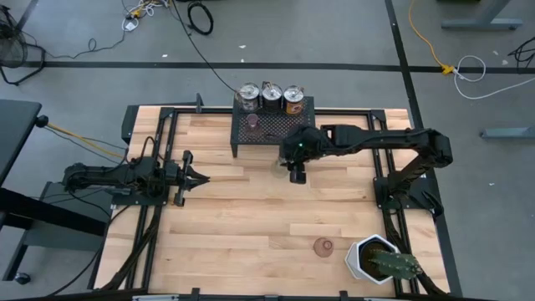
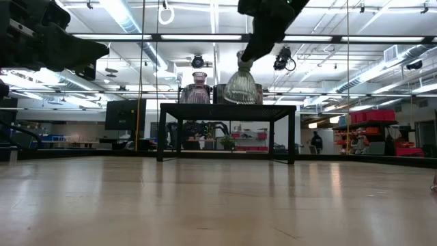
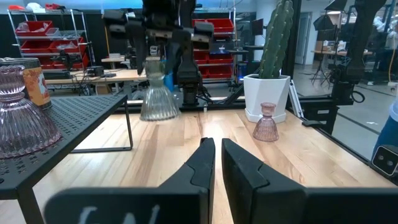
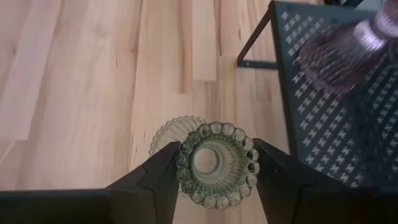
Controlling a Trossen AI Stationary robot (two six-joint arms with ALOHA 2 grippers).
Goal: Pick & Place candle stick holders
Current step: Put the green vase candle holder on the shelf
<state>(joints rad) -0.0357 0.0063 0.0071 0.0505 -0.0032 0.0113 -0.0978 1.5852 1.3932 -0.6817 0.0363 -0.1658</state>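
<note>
Ribbed green glass holder (image 4: 217,163), perforated matt black metal rack (image 4: 329,112), pale wood table (image 1: 251,226)

olive-green ribbed holder (image 4: 216,163); pink holder (image 3: 267,122); black mesh rack (image 1: 274,127).

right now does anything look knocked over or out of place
Nothing stands out. The right gripper holds the ribbed olive-green glass holder upright above the wooden table; the pink glass holder near the white cactus pot stands upright.

**Workshop Behind the Table**

Grey floor (image 1: 334,33) crossed by dark tape lines carried loose cables (image 1: 201,17). Long ceiling lights (image 2: 130,14) glowed overhead. Shelving with red bins (image 3: 46,34) stood far back, beside workbenches (image 3: 81,74).
</note>
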